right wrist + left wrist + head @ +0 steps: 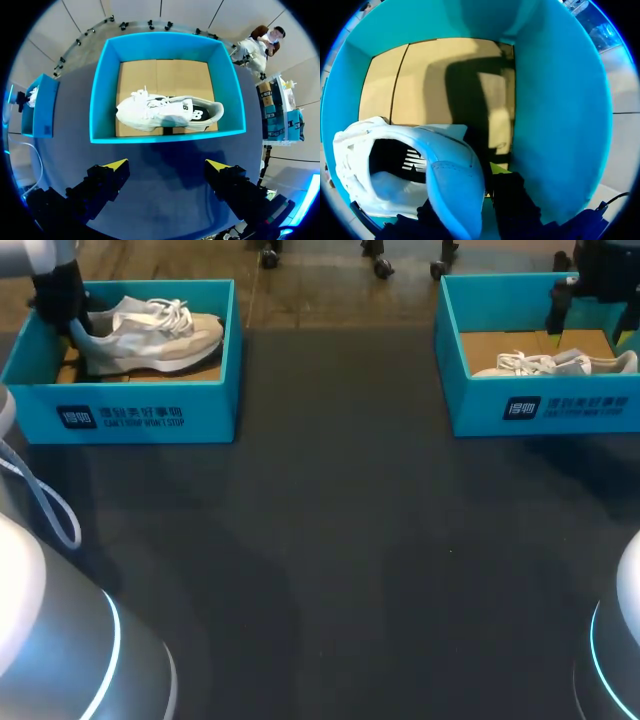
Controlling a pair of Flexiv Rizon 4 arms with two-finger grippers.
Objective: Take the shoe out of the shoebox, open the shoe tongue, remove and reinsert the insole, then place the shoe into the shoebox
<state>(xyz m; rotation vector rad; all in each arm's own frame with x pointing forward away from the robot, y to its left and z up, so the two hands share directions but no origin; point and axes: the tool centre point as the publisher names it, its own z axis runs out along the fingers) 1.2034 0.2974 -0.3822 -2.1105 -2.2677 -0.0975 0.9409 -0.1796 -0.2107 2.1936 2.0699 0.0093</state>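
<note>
Left gripper [467, 195] is clamped on the shoe [451, 175] heel inside the teal shoebox [560, 125] with dark print [120, 418] out front, right gripper [167, 166] hangs wide open.

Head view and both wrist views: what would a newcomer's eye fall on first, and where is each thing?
Two teal boxes at the table's far corners: the left shoebox holds the left shoe, the right shoebox the right shoe, both white. The left tool is down inside the left shoebox at the shoe's heel; the right tool hangs open above the right shoebox.
</note>
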